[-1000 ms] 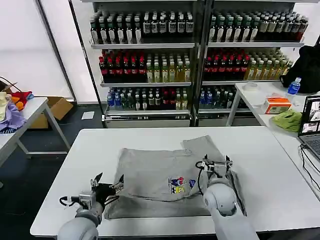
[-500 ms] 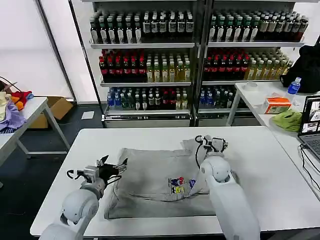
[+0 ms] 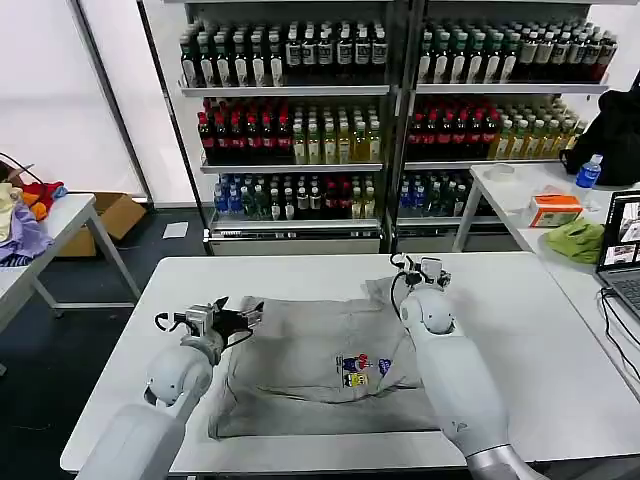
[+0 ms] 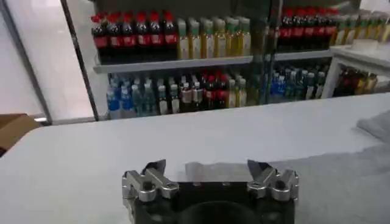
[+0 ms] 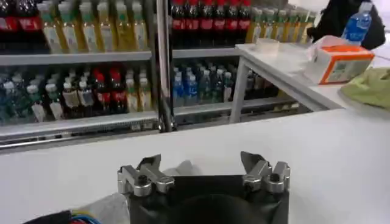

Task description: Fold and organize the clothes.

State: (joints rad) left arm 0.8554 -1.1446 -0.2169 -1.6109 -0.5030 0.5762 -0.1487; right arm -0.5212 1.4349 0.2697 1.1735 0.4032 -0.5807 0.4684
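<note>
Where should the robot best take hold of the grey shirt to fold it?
Probably the two far corners of the light grey cotton shirt, lying flat: the open left pincer from the left, the open right pincer at the far right sleeve.

The T-shirt [image 3: 320, 360] lying between the left gripper [image 3: 232, 318] and the right gripper [image 3: 421, 268] is light grey, with a small chest print [image 3: 360, 367] in blue, red and yellow close beside the right arm. Both grippers are black with silver-grey fingers [image 4: 149, 181]. The table [image 3: 560, 350] beneath them is plain white. Beyond the grippers, the shelves hold rows of bottles [image 3: 290, 140] in red, yellow-green and dark tones.
</note>
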